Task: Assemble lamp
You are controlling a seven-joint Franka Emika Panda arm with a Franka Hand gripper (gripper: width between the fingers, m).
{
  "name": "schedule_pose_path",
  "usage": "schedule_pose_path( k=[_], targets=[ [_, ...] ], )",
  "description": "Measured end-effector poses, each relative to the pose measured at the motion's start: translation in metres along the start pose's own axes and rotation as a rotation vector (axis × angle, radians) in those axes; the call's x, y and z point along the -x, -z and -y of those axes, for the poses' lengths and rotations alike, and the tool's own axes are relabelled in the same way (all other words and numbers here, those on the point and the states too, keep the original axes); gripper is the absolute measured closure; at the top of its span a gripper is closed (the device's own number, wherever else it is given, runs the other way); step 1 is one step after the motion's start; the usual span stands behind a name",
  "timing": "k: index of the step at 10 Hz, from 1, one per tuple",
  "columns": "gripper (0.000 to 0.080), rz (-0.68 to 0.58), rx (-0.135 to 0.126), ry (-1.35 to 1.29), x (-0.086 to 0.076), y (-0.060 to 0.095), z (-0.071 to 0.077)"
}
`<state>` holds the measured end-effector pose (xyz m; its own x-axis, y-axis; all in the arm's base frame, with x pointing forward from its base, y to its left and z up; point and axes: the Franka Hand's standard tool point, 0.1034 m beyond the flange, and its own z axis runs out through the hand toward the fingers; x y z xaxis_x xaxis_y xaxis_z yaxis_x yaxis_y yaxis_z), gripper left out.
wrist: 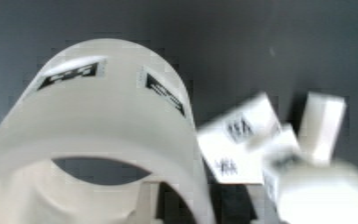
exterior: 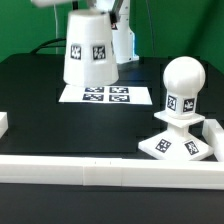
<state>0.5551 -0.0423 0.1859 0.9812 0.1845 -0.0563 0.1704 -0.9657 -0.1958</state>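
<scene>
Exterior view. We list a white tapered shade (exterior: 92,60) at the far middle of the black table (exterior: 40,110), two tags on its side, its narrow upper end meeting the arm where the frame cuts off. Its lower rim hangs above the marker board (exterior: 106,95). The gripper (exterior: 100,8) is mostly cropped by the top edge; its fingers are nearly closed and grasp the shade. At the near right, the rounded bulb (exterior: 183,88) stands upright on the square base (exterior: 178,141), both tagged. A white rail (exterior: 110,170) runs along the near edge; a short white piece (exterior: 3,123) is cut off at the exterior view's left.

Wrist view. We see the shade (wrist: 114,120) close and blurred, filling most of the frame, its open mouth dark. Beside it lie the square base (wrist: 243,125) and the bulb (wrist: 322,125), both smeared. The dark fingertips show at the bottom edge.
</scene>
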Motion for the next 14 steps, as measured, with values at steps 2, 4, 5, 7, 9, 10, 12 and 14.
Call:
schedule_pose_path(
  k=[2, 4, 5, 7, 9, 10, 12, 14],
  targets=[
    [0.0754, 0.017, -0.006, -0.005, 0.007, -0.008, 0.001],
    [0.0754, 0.018, -0.006, -0.006, 0.008, -0.008, 0.002],
    [0.0754, 0.022, -0.008, -0.019, 0.009, -0.004, 0.013],
    [0.0754, 0.03, -0.02, -0.054, -0.01, 0.022, 0.048],
    [0.0754, 0.042, -0.03, -0.141, -0.033, 0.05, 0.083],
    [0.0754, 0.036, -0.03, -0.178, -0.05, 0.054, 0.104],
    [0.0754, 0.038, -0.029, -0.222, -0.077, 0.042, 0.137],
    [0.0754, 0.052, -0.03, -0.194, -0.085, 0.022, 0.148]
  ],
)
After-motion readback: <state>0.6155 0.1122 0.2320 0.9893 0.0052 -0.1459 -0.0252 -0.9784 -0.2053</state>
